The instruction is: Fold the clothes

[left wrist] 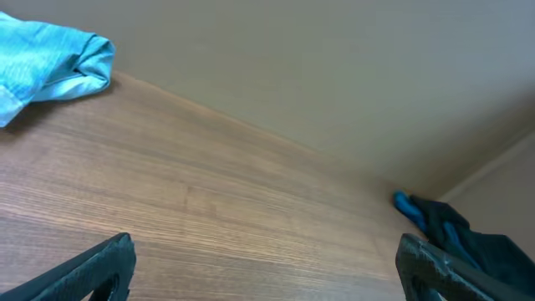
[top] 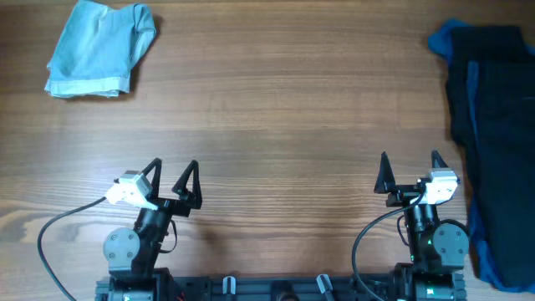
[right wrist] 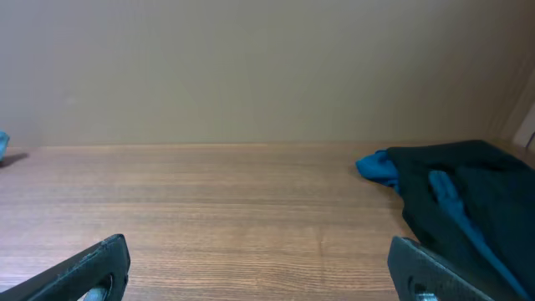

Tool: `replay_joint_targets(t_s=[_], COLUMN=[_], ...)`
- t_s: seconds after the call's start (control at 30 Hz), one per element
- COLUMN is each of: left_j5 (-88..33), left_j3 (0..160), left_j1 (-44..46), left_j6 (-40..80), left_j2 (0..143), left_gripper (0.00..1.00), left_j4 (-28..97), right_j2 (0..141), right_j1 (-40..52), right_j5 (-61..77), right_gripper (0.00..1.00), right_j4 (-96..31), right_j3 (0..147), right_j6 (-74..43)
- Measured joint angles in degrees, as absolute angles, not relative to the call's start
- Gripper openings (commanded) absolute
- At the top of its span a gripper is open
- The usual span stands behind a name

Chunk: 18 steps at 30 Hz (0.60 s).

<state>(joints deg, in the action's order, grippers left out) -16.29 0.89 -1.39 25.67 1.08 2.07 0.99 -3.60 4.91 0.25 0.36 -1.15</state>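
The left pincer (top: 175,165) stood at the lower left of the overhead view, its two dark fingers spread well apart and holding nothing. The right pincer (top: 410,157) stood at the lower right, its fingers also wide apart and empty. Both hung over bare table (top: 284,109), clear of any cloth.

The pale blue denim garment (top: 100,48) lay bunched in the upper left corner. It was slightly wider than tall in the frame, with a lighter banded edge running left to right along its lower side. The dark navy garment (top: 497,125) lay along the right edge, its long axis running top to bottom, with the royal blue garment (top: 489,251) showing beneath and beside it.

The table was brown wood grain. In the wrist views a plain beige wall (right wrist: 267,67) rose behind its far edge.
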Motion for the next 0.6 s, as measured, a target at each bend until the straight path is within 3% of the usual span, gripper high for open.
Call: replay_joint_targets(t_s=[0.6], left_j5=[-13.1], left_j3=[0.8], left_j1=[-1.4], left_j6=[25.8], left_j2=[0.8], left_gripper=[1.0], left_j4=[3.1], right_j2=[1.0], right_j1=[-3.6], right_j5=[4.9], right_gripper=[1.0], right_j4=[0.3], right_j3=[0.4], right_j6=[-1.1])
